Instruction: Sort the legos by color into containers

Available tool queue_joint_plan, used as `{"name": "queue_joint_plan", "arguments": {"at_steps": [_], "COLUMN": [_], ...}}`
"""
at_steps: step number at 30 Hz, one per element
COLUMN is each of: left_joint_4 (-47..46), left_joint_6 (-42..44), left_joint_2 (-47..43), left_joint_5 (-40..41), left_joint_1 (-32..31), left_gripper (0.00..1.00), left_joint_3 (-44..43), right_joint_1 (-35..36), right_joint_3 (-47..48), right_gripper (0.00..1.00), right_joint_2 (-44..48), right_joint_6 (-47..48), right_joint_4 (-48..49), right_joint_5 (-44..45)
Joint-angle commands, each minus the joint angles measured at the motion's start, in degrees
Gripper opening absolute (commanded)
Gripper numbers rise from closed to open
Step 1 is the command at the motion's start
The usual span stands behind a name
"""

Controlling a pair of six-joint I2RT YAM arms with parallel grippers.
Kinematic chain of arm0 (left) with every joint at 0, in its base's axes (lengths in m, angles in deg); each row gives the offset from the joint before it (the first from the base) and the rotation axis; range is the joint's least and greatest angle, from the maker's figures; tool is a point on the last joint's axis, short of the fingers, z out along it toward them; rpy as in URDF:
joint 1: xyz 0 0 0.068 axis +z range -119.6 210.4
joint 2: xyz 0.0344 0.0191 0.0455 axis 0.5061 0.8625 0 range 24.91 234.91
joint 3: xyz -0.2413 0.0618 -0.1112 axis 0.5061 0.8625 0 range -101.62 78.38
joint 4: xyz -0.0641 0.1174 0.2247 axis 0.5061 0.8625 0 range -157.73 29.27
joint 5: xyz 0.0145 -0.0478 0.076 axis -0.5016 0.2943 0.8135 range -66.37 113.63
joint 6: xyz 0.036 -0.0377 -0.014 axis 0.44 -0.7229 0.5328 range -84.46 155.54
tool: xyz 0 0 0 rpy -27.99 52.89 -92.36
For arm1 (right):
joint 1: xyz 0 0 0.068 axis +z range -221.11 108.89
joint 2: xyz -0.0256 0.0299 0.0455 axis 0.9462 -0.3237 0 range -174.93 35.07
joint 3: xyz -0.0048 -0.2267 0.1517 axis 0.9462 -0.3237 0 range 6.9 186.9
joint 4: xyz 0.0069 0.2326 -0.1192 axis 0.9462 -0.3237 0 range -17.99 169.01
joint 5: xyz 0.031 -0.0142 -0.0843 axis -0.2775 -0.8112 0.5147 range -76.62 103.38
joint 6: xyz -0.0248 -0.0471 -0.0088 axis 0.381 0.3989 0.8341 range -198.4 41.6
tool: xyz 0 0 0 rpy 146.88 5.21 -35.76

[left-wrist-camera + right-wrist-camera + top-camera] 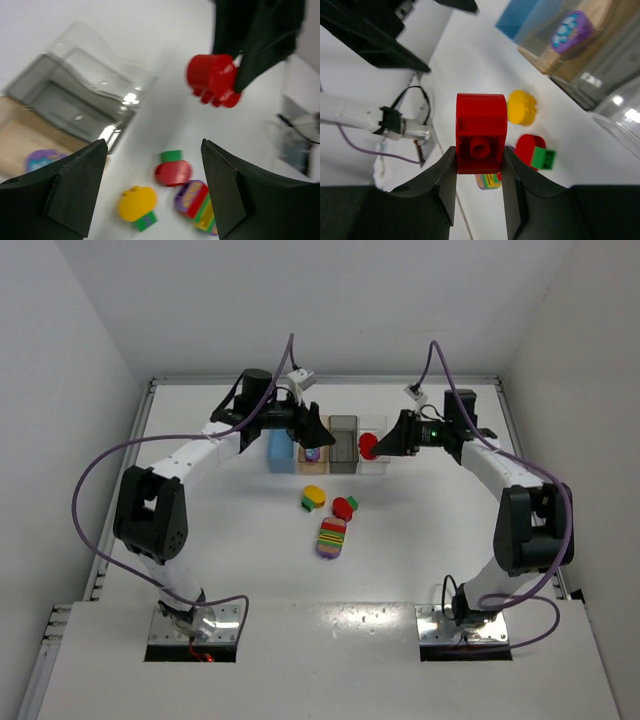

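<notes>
My right gripper (388, 443) is shut on a red lego (368, 446) and holds it over the clear bin (378, 426); the right wrist view shows the brick (481, 131) clamped between the fingers. My left gripper (312, 434) is open and empty above the tan bin (309, 464), which holds a purple lego (41, 160). In a row stand the blue bin (278, 450), the tan bin, the dark grey bin (343, 443) and the clear bin. On the table lie a yellow-green lego (313, 497), a red-green lego (345, 506) and a multicoloured clump (332, 537).
The bins stand at the back middle of the white table, between the two arms. White walls close in the back and both sides. The loose legos lie in front of the bins, near the table's centre.
</notes>
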Motion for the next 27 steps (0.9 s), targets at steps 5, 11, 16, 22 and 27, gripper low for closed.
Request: {"name": "queue_joint_plan", "arguments": {"at_steps": [5,11,16,22,27], "left_joint_4": [-5.50,-6.73,-11.28,-15.86,-17.79], "left_joint_6": [-11.60,-13.27,-17.21,-20.99,-21.62], "left_joint_2": [1.59,3.35,3.88,4.41,5.02], "left_joint_5": [-20.44,-24.32,-25.64,-26.87,-25.82], "left_joint_1": [-1.11,-1.11,-1.64,-1.64,-1.64], "left_gripper": [0.82,0.83,0.83,0.83,0.80], "left_joint_3": [-0.63,-1.24,-1.25,-1.25,-1.25], "right_joint_1": [5.25,5.78,6.83,7.36,7.89], "right_joint_3": [5.37,5.90,5.90,5.90,5.90], "right_gripper": [0.00,0.00,0.00,0.00,0.00], "right_joint_2": [-1.19,-1.71,-1.71,-1.71,-1.71], "right_joint_6": [-7.44,-7.44,-7.44,-7.44,-7.44], "right_joint_4": [10.52,10.52,10.52,10.52,10.52], "right_joint_5": [-8.35,-8.88,-8.88,-8.88,-8.88]}}
